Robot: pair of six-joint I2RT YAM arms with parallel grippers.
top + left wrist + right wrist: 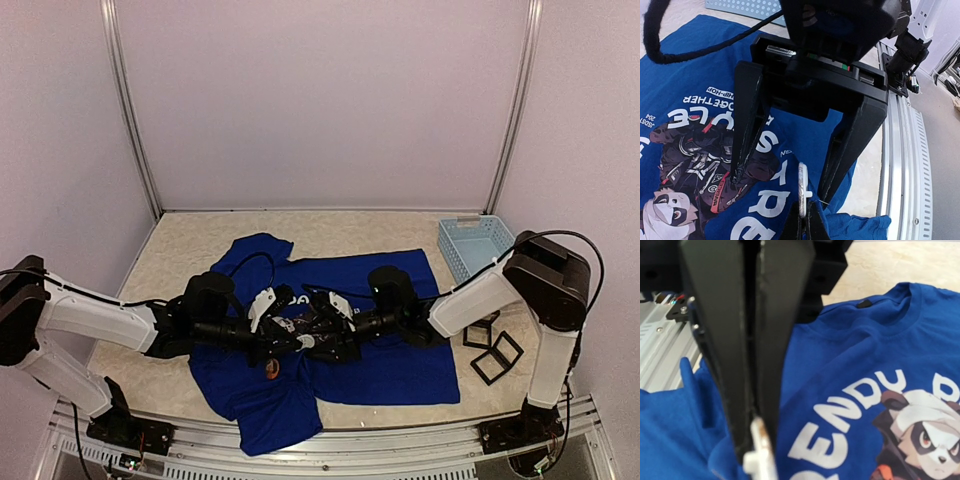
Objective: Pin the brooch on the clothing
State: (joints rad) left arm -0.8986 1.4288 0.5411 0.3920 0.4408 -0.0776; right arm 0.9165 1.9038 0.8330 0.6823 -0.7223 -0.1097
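Note:
The royal-blue T-shirt [400,360] lies flat on the table, panda print [925,430] facing up. My left gripper [303,342] is shut on the brooch [802,187], a white round piece seen edge-on just over the shirt's white lettering, with its thin pin [823,202] sticking out sideways. My right gripper [781,185] faces it from the other side, its two black fingers [747,130] spread open and straddling the brooch and the cloth [805,132]. In the right wrist view the left gripper's fingers [770,340] come down shut on the brooch [759,452]; the right gripper's own fingers do not show there.
A light-blue plastic basket [473,245] stands at the back right. Black square frames [497,357] lie right of the shirt. The metal rail [900,150] runs along the table's near edge. A small orange spot [271,368] shows on the shirt near the grippers.

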